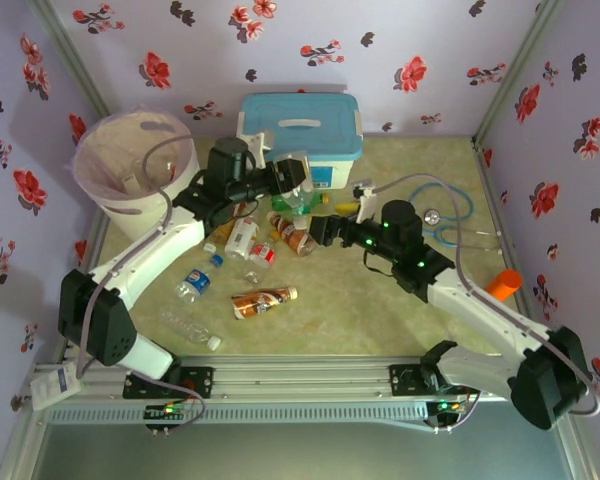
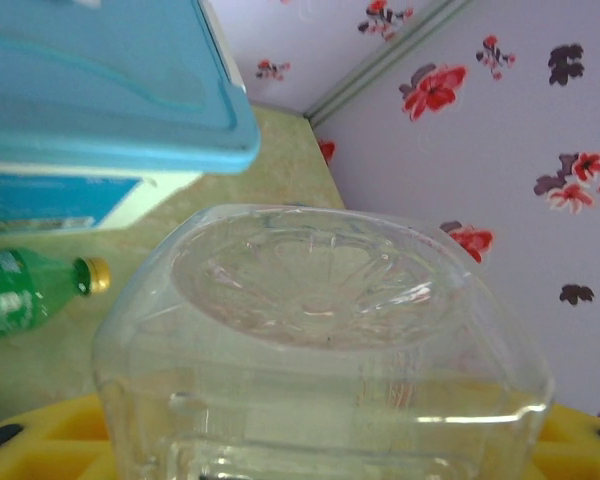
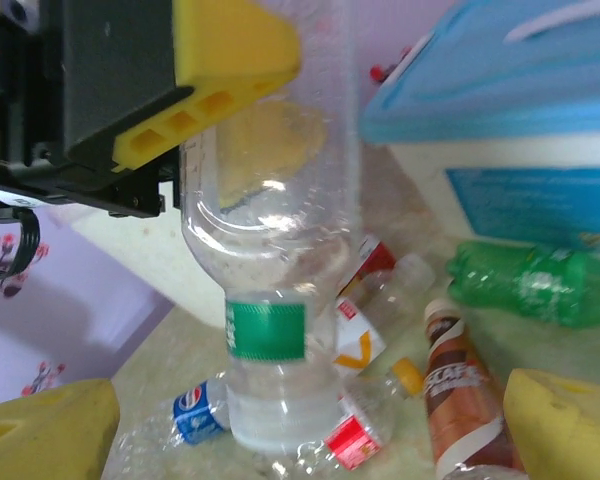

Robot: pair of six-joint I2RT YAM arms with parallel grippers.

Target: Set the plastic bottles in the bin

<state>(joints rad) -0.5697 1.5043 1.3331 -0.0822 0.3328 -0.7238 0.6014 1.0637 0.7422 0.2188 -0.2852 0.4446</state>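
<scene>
The L gripper [image 1: 298, 180] squeezes a clear plastic bottle w/ a green label [image 3: 270, 320], held up near the white box w/ a blue lid [image 1: 300, 125]. The R gripper [image 1: 318, 230] has its jaws spread wide, w/ nothing in them. Other plastic bottles [image 1: 265, 300] lie on the green-tan table [image 1: 380, 310]. The round white bin [image 1: 120, 205] sits back left, by lilac walls w/ red flowers [image 1: 430, 60].

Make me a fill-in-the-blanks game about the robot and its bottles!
1. The left gripper has its fingers shut on a clear bottle with a ____ label.
2. The box has a light-____ lid.
3. The right gripper is ____, gripping nothing.
4. In the top view, the bin stands to the ____ of the box.

Missing words: green, blue, open, left.
</scene>
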